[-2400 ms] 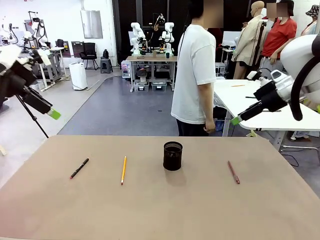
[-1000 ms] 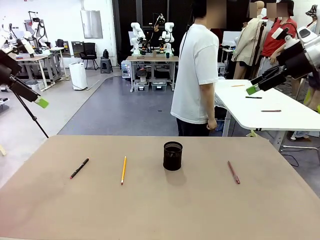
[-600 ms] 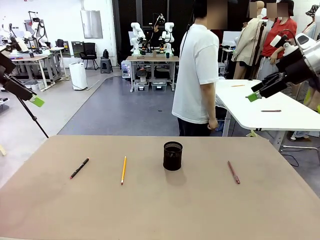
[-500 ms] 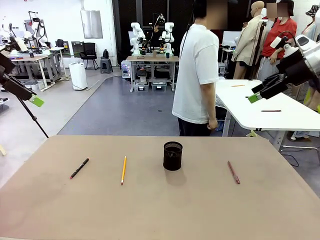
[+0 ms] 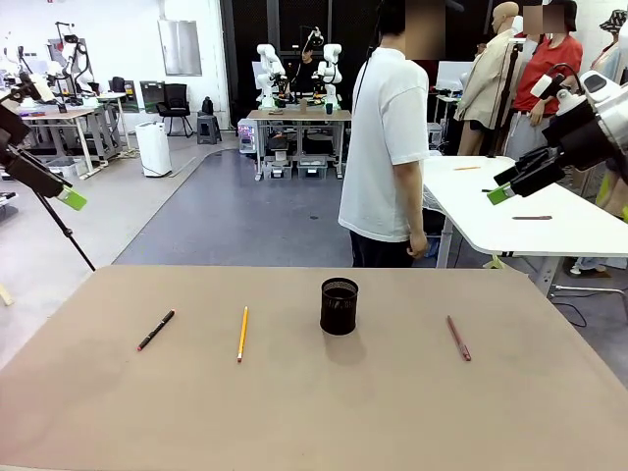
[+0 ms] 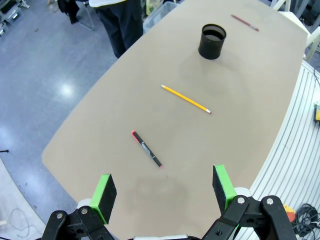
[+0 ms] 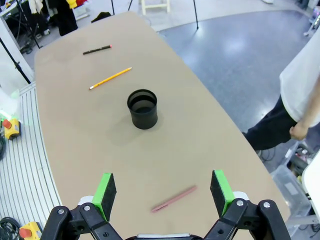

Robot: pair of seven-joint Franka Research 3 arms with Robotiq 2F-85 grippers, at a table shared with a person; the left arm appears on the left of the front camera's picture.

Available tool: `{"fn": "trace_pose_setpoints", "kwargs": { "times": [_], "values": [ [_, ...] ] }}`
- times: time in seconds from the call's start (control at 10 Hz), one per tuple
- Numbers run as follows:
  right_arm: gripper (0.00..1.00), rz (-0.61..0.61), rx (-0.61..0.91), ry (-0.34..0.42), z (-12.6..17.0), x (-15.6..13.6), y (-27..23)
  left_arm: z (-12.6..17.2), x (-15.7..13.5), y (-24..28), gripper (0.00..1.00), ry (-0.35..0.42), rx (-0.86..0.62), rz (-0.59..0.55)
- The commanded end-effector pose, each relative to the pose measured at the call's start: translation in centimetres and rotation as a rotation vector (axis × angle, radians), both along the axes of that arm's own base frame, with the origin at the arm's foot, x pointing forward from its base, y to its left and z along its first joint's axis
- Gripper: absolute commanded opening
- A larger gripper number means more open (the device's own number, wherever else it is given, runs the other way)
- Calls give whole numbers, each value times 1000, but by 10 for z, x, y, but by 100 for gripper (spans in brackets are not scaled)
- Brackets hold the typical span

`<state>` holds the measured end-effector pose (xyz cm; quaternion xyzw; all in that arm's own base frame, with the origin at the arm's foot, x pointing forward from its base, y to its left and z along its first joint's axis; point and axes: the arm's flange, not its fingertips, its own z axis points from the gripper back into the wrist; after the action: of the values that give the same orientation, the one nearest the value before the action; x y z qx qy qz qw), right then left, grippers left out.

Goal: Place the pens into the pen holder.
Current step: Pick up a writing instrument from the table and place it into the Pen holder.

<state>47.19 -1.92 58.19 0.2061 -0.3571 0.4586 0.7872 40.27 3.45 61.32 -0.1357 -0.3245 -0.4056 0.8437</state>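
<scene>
- the left end effector (image 6: 163,187) hangs high off the left end of the table (image 5: 314,422), jaws spread as wide as they go and gripping nothing. in its wrist view the black pen with the red tip (image 6: 146,148) is the nearest thing, lying flat far below, framed between the two green pads (image 6: 104,192).
- past that pen in the same view come the yellow pencil (image 6: 185,98), then the pen holder (image 6: 212,42), and farthest off the dark red pen (image 6: 244,22).
- the right end effector (image 7: 162,188) is raised high off the table's right side, jaws fully apart and empty. from its wrist the dark red pen is nearest, far below and between the pads, then the upright holder, then the pencil and the black pen.
- from the front, all three pens lie flat in a loose row across the middle of the table, well apart and outside the holder. the black pen is at the left, the pencil is between it and the holder, and the dark red pen is right of the holder. none touches the holder.
- bare tabletop surrounds every pen. the whole near half is open, and no pen lies close to an edge.
- a person (image 5: 383,137) in a white shirt stands just past the far edge, behind the holder, hands off the table.
- against the earliest frame, both end effectors have lifted and swung outward. over the last half second they barely shift. pens and holder lie where they were.
</scene>
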Motion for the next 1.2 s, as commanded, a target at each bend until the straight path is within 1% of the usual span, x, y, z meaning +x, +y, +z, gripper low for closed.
{"fn": "trace_pose_setpoints", "kwargs": {
  "times": [0.0, 0.7, 0.8, 0.9, 1.0, 1.1],
  "values": [
    [100, -2, 0, -7, 4, 1, 1, 1, 0, 0, 100, -3, 3, 3],
    [100, -2, 0, -7, 4, 1, 1, 0, 0, 0, 100, 1, 0, 1],
    [100, -2, 0, -7, 4, 1, 1, -6, -1, -17, 100, 116, 51, 21],
    [100, -2, 0, -7, 4, 1, 1, -10, 4, -33, 100, 172, 76, 60],
    [100, -2, 0, -7, 4, 1, 1, -14, 10, -50, 100, 196, 69, 146],
    [100, -2, 0, -7, 4, 1, 1, -21, 18, -69, 100, 214, 88, 190]
  ]
}}
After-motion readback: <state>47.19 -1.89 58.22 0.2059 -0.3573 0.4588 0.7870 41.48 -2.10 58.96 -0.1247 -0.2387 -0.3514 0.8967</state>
